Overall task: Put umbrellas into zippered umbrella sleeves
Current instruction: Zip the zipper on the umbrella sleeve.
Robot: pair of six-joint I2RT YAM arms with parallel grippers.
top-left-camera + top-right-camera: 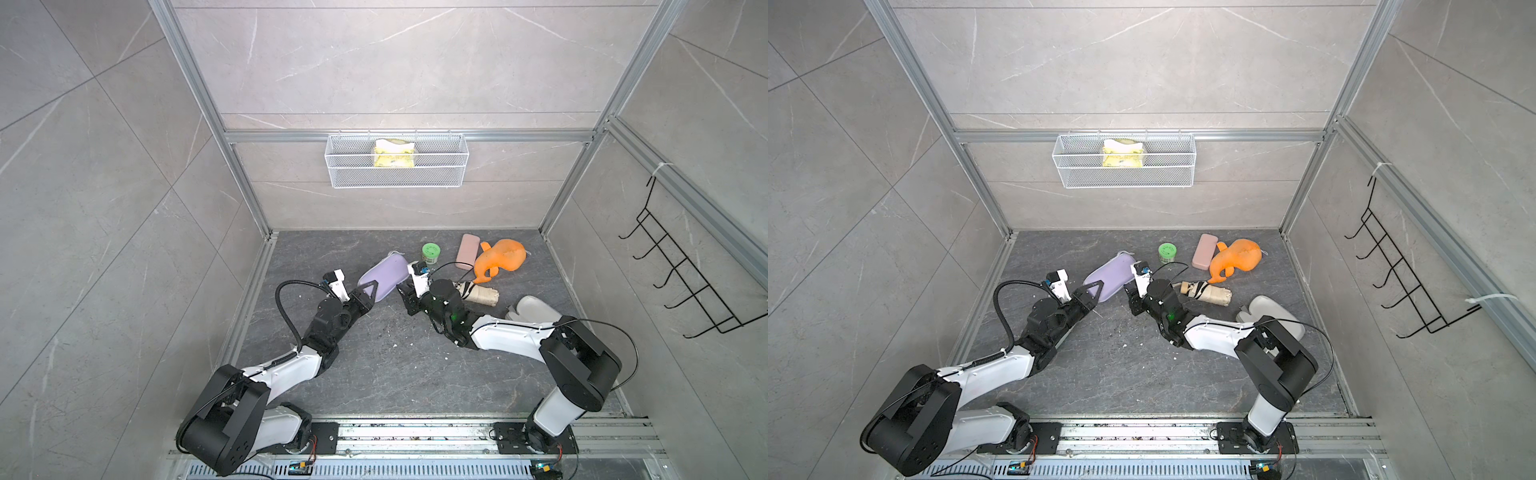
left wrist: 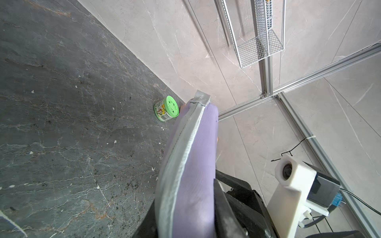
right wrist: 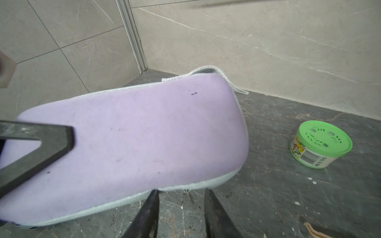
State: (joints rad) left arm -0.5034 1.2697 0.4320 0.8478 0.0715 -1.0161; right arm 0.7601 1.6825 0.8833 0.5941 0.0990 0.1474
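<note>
Observed on the dark worktop [image 1: 374, 374]: the left gripper [image 1: 371, 291] is clamped on the near end of the lilac sleeve [image 1: 384, 274], one finger flat on its broad face. It holds the sleeve tilted on edge around the middle of the worktop, towards the back edge; whether the far end touches the surface cannot be told. The sleeve's grey zip band appears closed along the length seen from the left wrist. The right gripper [image 3: 181, 193] sits just beside the sleeve's zip edge, jaws apart at a narrow gap, nothing clearly between them. The beige umbrella [image 1: 482, 296] lies flat on the worktop, right of centre, outside any sleeve, its handle end next to the right arm's wrist. A pale sleeve [image 1: 534, 309] lies open near the right edge, partly under that arm. Near the back edge sit a green tub [image 1: 431, 252], a pink case [image 1: 467, 251] and, just beside the case, an orange plush toy [image 1: 500, 258]
</note>
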